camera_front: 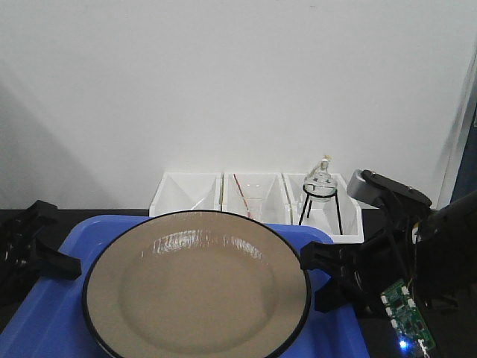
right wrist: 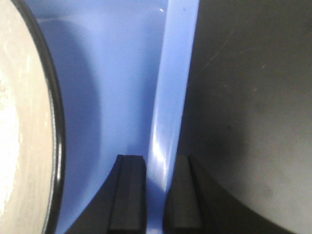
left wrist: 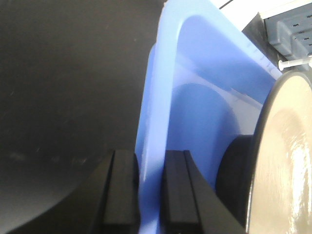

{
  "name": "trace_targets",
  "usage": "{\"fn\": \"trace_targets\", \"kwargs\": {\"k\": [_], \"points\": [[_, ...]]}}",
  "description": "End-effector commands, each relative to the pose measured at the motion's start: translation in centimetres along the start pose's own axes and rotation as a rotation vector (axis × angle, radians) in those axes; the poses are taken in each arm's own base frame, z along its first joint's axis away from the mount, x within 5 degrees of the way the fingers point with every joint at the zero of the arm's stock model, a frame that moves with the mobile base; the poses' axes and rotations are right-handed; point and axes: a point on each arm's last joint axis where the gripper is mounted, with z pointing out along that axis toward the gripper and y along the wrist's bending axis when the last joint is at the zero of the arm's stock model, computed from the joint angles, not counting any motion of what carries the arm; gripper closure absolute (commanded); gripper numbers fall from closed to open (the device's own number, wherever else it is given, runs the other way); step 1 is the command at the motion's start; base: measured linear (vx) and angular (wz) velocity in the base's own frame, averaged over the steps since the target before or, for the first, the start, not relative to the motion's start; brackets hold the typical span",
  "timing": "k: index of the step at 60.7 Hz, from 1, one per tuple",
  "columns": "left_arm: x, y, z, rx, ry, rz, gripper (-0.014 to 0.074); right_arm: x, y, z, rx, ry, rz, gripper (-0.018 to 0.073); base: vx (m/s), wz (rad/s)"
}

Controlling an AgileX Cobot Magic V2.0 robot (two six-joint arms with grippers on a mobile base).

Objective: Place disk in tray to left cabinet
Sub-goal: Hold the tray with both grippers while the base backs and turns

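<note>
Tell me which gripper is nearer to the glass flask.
Right. The right gripper grips the tray rim near the flask; the left gripper grips the opposite rim, across the disk.

Round tan-beige enamel plate (camera_front: 197,298) with thin black rim; rectangular blue plastic tray (camera_front: 45,328); plain white plastic bins (camera_front: 186,195); black worktop (left wrist: 63,73).

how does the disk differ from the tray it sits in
The disk is round and tan with a thin black rim; the tray is rectangular and blue. The disk lies ungripped, while the tray's rims sit between the jaws of the left gripper and right gripper. Both are shallow.
</note>
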Motion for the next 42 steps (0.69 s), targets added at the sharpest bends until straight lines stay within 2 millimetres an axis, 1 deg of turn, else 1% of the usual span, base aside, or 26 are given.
{"fn": "trace_targets", "kwargs": {"k": [1, 17, 42], "points": [[0.95, -4.19, -1.62, 0.29, 0.037, -0.105, 0.0597, -0.55, 3.32, -2.16, -0.249, -0.099, 0.069, 0.0564, -0.15, 0.09], [0.95, -4.19, -1.62, 0.29, 0.037, -0.105, 0.0597, -0.55, 3.32, -2.16, -0.249, -0.099, 0.069, 0.0564, -0.15, 0.14], [0.95, -4.19, -1.62, 0.29, 0.037, -0.105, 0.0597, -0.55, 3.32, -2.16, -0.249, -0.099, 0.069, 0.0564, -0.18, 0.28]]}}
